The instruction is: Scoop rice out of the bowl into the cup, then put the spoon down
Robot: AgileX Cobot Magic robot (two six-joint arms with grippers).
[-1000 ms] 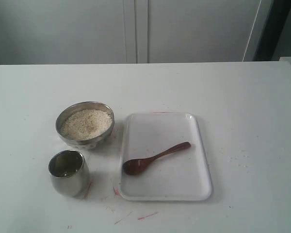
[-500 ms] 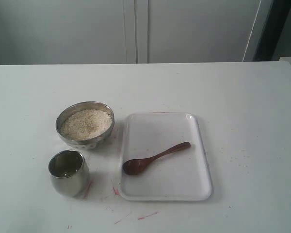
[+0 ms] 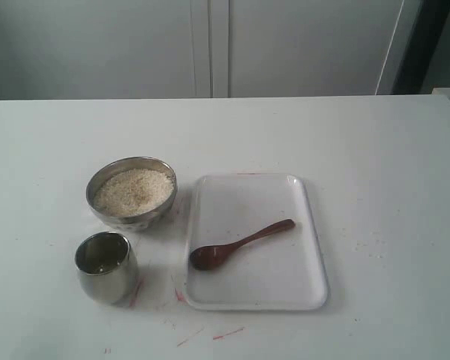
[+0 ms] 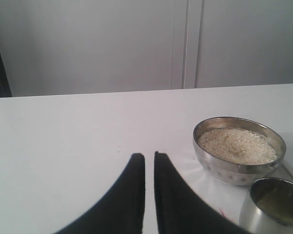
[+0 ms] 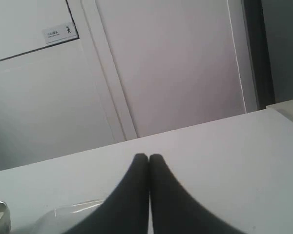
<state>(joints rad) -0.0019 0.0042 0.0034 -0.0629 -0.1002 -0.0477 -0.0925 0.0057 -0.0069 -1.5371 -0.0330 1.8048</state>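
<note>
Your slim reddish-brown wooden spoon [image 3: 240, 244] lies diagonally on the white rectangular tray [image 3: 285, 202], scoop toward the desk [image 3: 375, 150]'s near-left corner, handle toward its far-right corner. The left gripper [image 4: 149, 158] is slightly open and the right gripper [image 5: 148, 158] is closed; both are empty.

The left gripper [image 4: 149, 157] shows as two matte black fingers [image 4: 129, 195], broad at the base and tapering in smooth curves to slim, rounded tips. The right gripper [image 5: 148, 157] has the same look: a pair of plain black, smooth-edged, horn-shaped fingers.
</note>
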